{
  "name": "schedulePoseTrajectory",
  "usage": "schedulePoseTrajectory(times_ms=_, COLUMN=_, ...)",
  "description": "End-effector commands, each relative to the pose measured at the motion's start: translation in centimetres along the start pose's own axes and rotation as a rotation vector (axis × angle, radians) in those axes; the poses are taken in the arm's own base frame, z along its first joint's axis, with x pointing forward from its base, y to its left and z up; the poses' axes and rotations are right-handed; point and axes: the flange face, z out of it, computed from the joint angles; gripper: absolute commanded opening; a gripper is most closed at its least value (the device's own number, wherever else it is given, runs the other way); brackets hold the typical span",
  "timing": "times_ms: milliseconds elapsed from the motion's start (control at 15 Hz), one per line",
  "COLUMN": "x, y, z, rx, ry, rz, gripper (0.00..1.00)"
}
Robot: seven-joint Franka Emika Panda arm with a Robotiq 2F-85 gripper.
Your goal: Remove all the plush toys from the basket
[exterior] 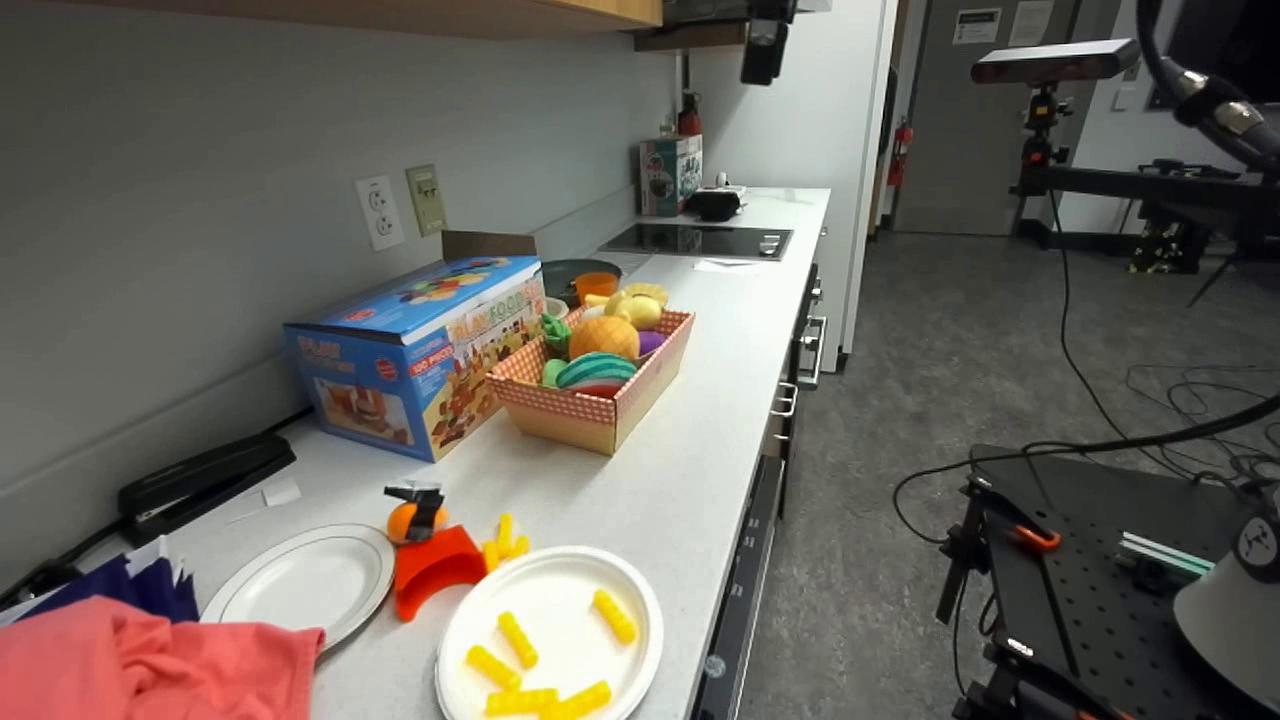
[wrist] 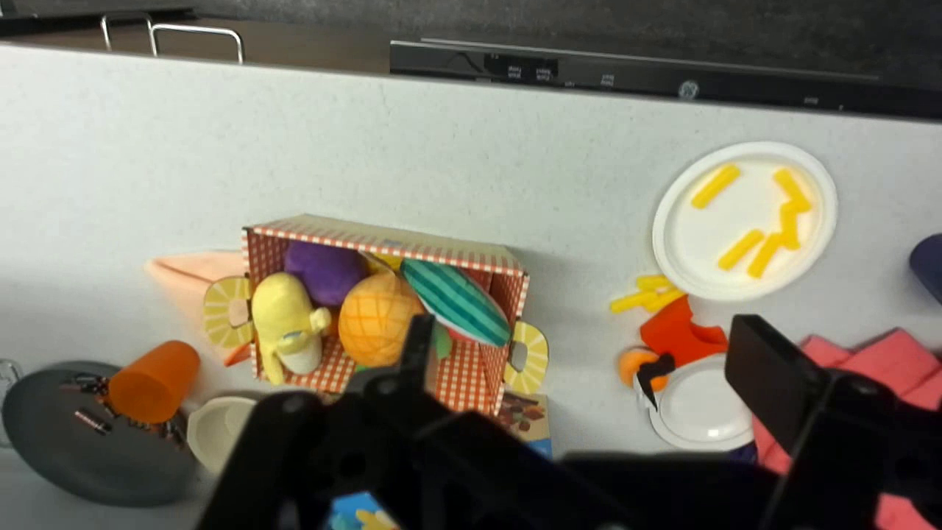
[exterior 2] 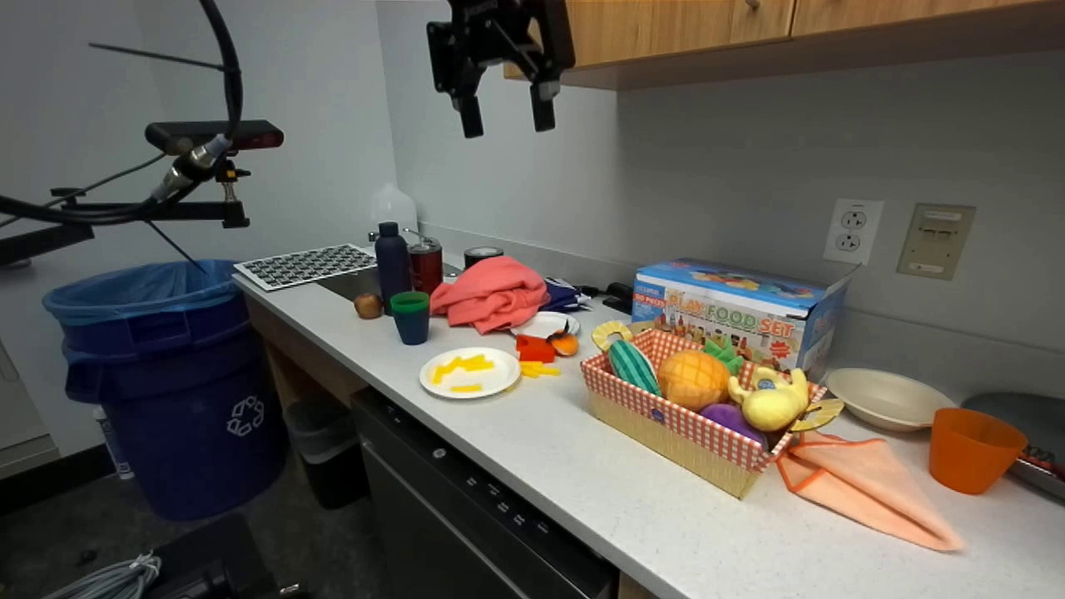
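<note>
gripper [exterior 2: 507, 128] wide, 1 basket [exterior 2: 657, 437], 1 watermelon [exterior 2: 635, 367]

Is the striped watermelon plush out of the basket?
No, the watermelon plush sits inside the basket, beside the round orange plush.

In the wrist view, bare worktop [wrist: 221, 147] spans the upper left; below the basket [wrist: 412, 241], a box [wrist: 528, 416] blocks passage.
</note>
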Motion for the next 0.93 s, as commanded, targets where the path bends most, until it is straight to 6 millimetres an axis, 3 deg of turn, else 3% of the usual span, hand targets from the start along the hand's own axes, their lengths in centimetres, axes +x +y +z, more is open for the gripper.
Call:
schedulePoseTrajectory(times_ms=0, x=5.4, y=-0.7, z=-2.5, rx=-0.024, ry=-0.012, rz=0.050, gripper=1.00)
schedulePoseTrajectory(times_ms=67, x=8.5, y=0.0, z=2.0, rx=-0.049, ry=-0.017, rz=0.072, gripper=1.00)
schedulePoseTrajectory(times_ms=133, x=4.0, y=-0.5, z=-1.3, rx=-0.022, ry=0.016, rz=0.040, gripper=1.00)
schedulePoseTrajectory(times_ms=400, x=8.0, y=-0.2, z=3.2, rx=-0.039, ry=-0.035, rz=0.062, gripper=1.00)
schedulePoseTrajectory(times_ms=867, x=8.4, y=-0.1, z=2.7, rx=-0.040, ry=-0.020, rz=0.064, gripper=1.00)
